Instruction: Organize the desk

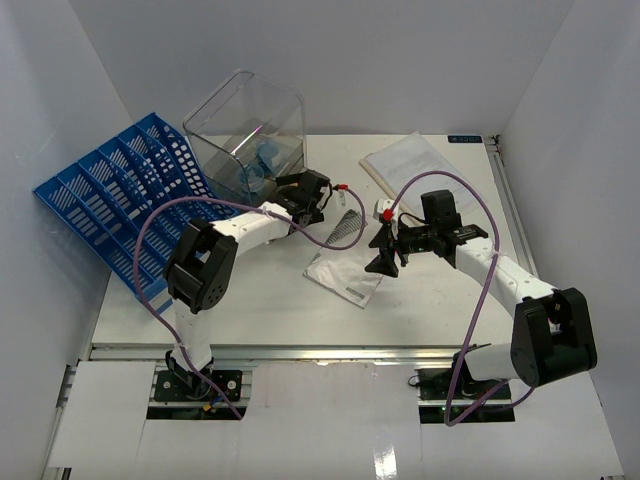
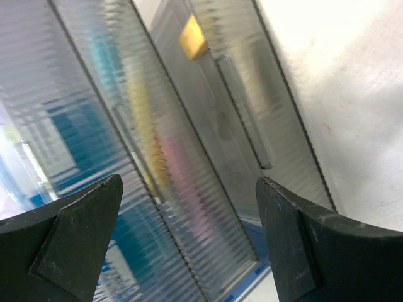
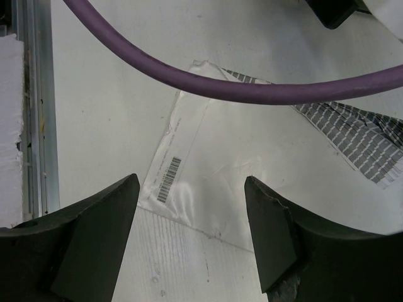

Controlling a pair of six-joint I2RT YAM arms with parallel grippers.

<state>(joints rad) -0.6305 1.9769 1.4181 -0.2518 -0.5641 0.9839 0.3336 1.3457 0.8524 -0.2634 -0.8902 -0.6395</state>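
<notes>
The desk (image 1: pixel 270 310) fills the middle of the overhead view, a white top with a metal rail along its near edge. At its centre lies a flat white plastic sleeve (image 3: pixel 208 170) with a barcode label, touching a grey patterned sheet (image 3: pixel 352 135); we cannot tell whether one overlaps the other. Our right gripper (image 3: pixel 192 189) hangs above the sleeve, jaws well apart and empty. Our left gripper (image 2: pixel 189 189), at upper centre, faces the ribbed wall of the clear plastic bin (image 1: pixel 250 120), spread wide and holding nothing. A blue file rack (image 1: pixel 120 190) leans at upper left. We judge the sleeve is next: we should descend on a free corner, pinch it shallowly, and keep clear of the purple cable (image 3: pixel 252 88).
</notes>
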